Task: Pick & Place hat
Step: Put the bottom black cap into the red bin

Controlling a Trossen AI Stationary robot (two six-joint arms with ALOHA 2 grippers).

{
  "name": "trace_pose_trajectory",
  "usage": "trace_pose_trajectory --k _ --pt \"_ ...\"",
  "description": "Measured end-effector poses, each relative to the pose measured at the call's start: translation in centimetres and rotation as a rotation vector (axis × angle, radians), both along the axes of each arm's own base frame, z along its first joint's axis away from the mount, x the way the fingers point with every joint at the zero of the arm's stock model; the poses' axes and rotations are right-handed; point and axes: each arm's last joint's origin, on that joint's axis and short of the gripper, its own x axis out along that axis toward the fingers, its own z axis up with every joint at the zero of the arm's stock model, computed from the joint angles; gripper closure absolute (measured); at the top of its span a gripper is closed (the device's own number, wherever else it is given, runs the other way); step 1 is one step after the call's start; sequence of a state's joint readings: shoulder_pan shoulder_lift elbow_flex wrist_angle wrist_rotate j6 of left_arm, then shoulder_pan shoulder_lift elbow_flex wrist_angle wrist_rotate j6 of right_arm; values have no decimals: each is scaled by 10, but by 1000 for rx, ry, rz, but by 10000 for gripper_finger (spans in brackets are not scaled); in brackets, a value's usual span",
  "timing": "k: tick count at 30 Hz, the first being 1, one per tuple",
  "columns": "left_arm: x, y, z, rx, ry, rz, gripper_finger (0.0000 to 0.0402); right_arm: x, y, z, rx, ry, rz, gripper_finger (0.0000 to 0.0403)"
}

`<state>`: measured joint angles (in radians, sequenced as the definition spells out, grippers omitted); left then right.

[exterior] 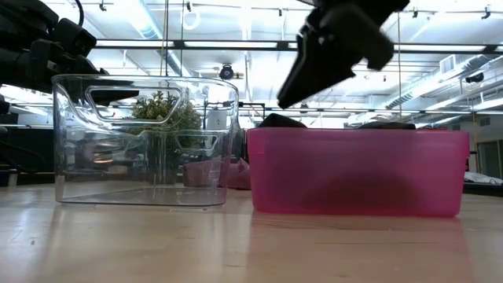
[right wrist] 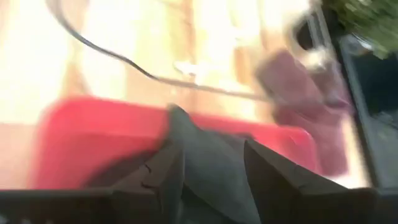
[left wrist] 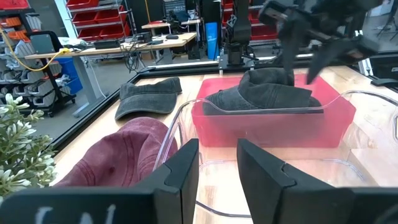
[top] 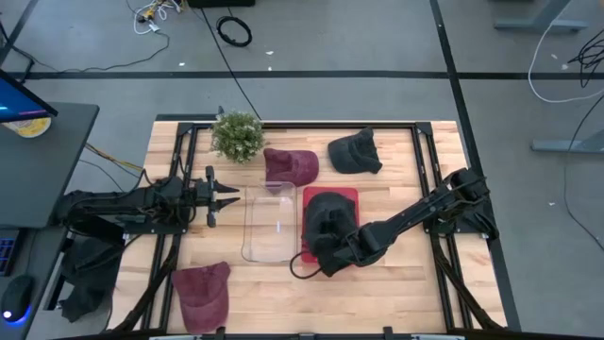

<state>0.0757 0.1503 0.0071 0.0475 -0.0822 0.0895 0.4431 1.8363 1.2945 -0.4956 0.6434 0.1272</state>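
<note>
A dark grey hat [top: 326, 212] lies in the pink-red bin [top: 351, 194], its crown rising above the rim [left wrist: 267, 93]. My right gripper [top: 330, 253] hangs open just above the near end of that hat. Its fingers stand apart over the crown [left wrist: 301, 65] and slant down [exterior: 287, 98]; I see no touch. In the right wrist view the dark cloth shows between the fingers [right wrist: 208, 180]. My left gripper [top: 222, 198] is open [left wrist: 217, 168] and level, at the left wall of the clear bin [top: 255, 227].
A maroon hat [top: 291, 167] and a second dark hat [top: 356, 151] lie beyond the bins. Another maroon hat [top: 201, 293] lies near the table's near left corner. A small plant [top: 238, 135] stands at the far edge. A black cord [top: 300, 269] loops from my right gripper near the red bin.
</note>
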Motion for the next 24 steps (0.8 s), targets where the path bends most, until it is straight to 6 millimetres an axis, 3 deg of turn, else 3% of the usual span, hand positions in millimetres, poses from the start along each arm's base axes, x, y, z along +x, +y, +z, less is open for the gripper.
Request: trace_pose_trajectory --k 7,11,16,24 --pt "0 0 0 0 -1 0 287 7 -2 -12 41 -8 16 246" --pt "0 0 0 0 1 0 287 2 -11 -31 68 15 13 256" --pt "0 0 0 0 0 0 287 -3 -29 -52 245 100 25 273" --pt "0 0 0 0 0 0 287 0 -34 -48 309 84 35 294"
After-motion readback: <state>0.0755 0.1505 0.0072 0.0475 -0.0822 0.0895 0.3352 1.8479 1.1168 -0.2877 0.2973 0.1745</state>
